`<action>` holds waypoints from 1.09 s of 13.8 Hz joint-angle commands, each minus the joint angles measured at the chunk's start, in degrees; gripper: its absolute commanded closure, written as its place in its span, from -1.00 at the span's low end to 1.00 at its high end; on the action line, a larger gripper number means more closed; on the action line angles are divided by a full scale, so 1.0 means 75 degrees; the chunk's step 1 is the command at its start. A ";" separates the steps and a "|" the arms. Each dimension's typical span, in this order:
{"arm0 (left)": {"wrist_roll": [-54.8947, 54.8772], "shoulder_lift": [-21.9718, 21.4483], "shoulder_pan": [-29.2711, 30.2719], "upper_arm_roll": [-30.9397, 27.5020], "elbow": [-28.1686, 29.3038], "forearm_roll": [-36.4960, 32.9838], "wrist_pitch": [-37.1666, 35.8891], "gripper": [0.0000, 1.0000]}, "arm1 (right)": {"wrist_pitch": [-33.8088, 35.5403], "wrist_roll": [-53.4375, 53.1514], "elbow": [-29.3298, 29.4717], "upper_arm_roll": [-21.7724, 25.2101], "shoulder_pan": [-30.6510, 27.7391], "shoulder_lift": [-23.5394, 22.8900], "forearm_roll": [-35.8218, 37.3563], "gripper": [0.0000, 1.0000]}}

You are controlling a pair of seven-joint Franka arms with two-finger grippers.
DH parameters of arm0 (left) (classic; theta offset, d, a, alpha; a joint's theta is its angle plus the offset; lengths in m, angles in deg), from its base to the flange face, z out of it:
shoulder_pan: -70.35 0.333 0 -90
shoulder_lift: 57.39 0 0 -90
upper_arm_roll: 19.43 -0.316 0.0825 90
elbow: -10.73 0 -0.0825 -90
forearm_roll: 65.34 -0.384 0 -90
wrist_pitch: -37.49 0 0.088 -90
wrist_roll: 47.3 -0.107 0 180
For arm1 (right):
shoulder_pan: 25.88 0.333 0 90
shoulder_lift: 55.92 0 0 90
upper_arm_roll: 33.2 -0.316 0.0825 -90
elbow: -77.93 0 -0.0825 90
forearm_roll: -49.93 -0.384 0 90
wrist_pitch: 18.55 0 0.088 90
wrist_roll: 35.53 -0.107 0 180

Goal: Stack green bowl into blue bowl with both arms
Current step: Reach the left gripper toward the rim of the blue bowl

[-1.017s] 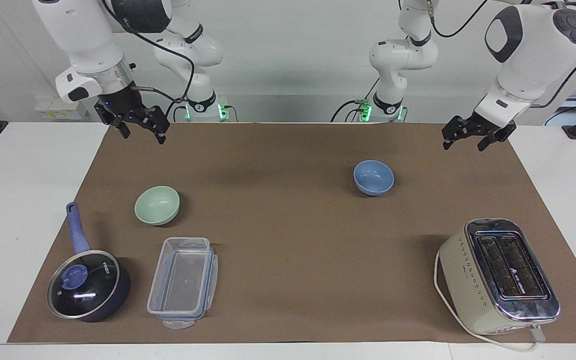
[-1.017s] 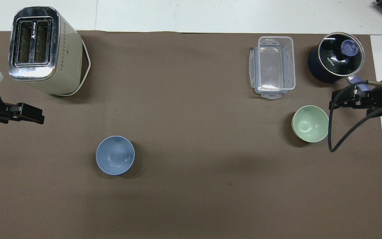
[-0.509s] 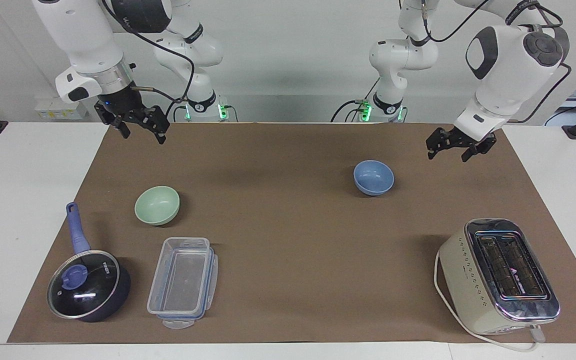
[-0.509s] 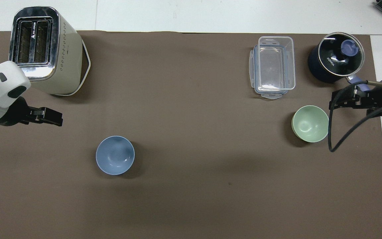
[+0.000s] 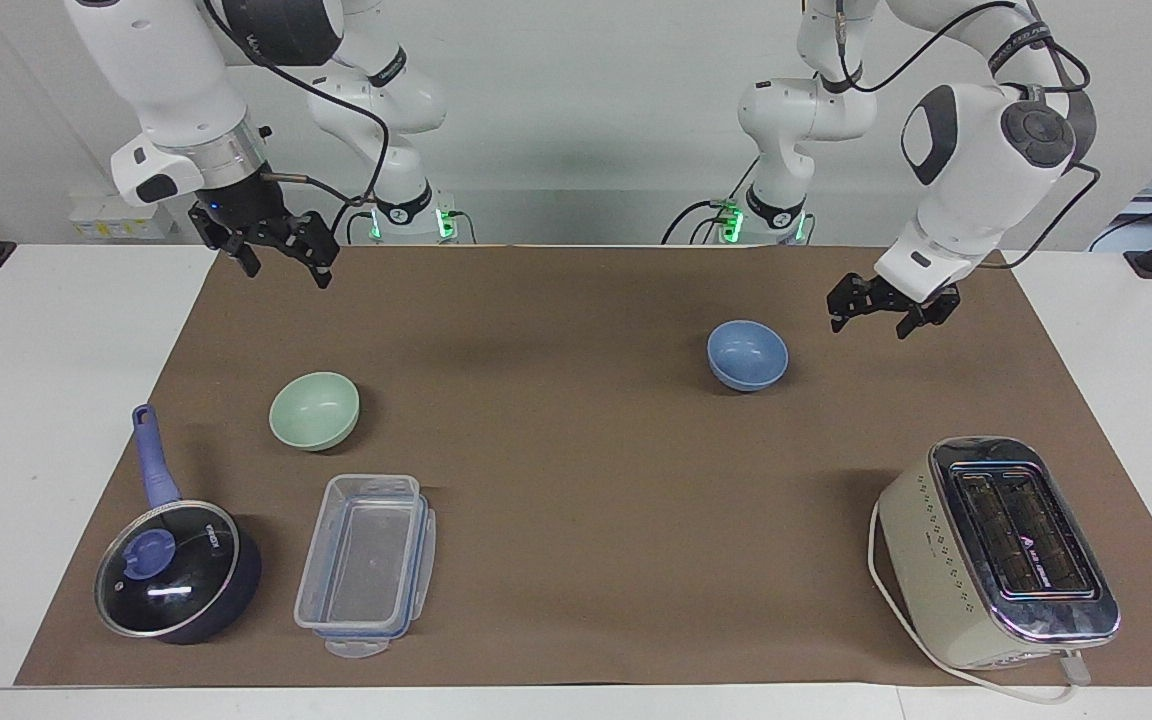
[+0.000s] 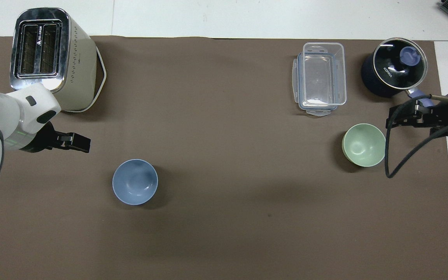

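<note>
So from the facing view: the green bowl (image 5: 314,410) sits on the brown mat (image 5: 576,500) toward the right arm's end, just nearer to the robots than the clear plastic container (image 5: 366,562) and the lidded saucepan (image 5: 179,570). The blue bowl (image 5: 747,355) is well apart from it, toward the left arm's end, and nearer to the robots than the toaster (image 5: 998,550). The right gripper (image 5: 281,262) hangs in the air over the mat's edge by the robots, fingers spread wide, nothing in them. The left gripper (image 5: 871,318) hovers well above the mat just beside the blue bowl, also spread wide and empty, not touching the bowl.

Overhead view: green bowl (image 6: 364,144) is empty and upright, with the right gripper (image 6: 406,116) up beside it, over the saucepan (image 6: 393,67) handle. The blue bowl (image 6: 135,181) is empty too; the left gripper (image 6: 77,142) is over bare mat between it and the toaster (image 6: 51,58). The container (image 6: 320,77) sits beside the saucepan.
</note>
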 commanded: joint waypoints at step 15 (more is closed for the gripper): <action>0.0173 -0.0236 -0.0750 -0.0086 0.2047 0.0080 0.1807 -1.00 | -0.0161 0.0143 -0.0008 0.0011 -0.0088 0.0035 -0.0176 -1.00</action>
